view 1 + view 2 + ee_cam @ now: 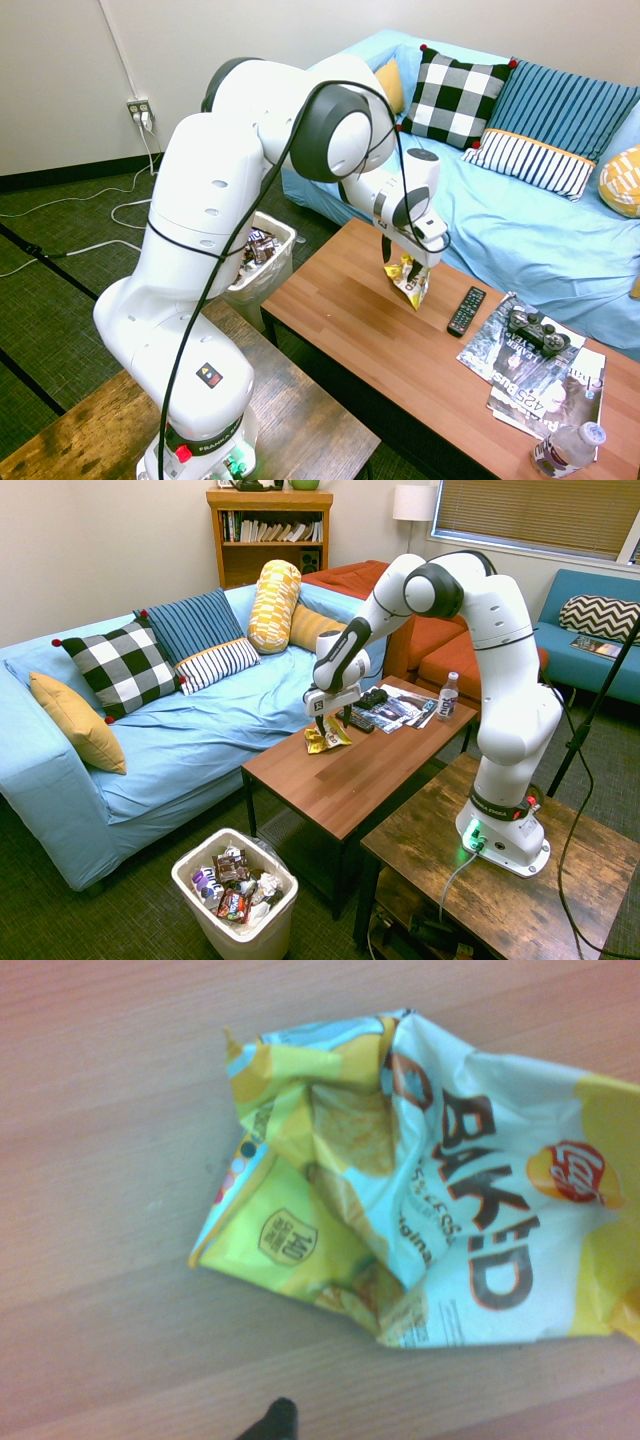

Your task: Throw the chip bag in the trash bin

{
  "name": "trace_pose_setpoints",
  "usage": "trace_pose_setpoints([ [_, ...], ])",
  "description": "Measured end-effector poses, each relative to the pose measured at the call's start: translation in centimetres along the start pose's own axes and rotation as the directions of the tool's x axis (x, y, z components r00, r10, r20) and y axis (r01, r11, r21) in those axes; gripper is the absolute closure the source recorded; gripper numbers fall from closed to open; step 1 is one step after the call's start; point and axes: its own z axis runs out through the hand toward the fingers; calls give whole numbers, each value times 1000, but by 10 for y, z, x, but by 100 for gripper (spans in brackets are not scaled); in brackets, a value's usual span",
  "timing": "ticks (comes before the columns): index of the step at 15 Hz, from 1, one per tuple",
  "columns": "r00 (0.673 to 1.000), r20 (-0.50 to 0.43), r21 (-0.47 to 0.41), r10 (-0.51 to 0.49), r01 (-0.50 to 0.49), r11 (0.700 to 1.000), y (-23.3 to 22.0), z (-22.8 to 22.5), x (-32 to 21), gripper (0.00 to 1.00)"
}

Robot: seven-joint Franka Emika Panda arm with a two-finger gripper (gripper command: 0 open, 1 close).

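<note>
Approach step: my gripper (334,723) stands with fingers spread wide, nothing between them visibly clamped. The Baked Lay's chip bag (326,736) lies crumpled beneath the fingertips on the coffee table (318,786); next, I should lower slightly, then close.

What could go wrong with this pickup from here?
The gripper is open around the chip bag, whose crumpled foil may slip or fold as it closes. The trash bin stands on the floor beyond the table and already holds wrappers, so a dropped bag might slide off the pile.
</note>
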Motion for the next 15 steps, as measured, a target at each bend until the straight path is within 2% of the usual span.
trace_pose_setpoints([
  [12, 1000, -5, -51, -6, 6, 999, -24, 44, 16, 0],
  [13, 1000, -2, -57, -8, 7, 998, -27, 45, 17, 100],
  [15, 1000, 0, -60, -10, 10, 998, -32, 44, 21, 100],
])
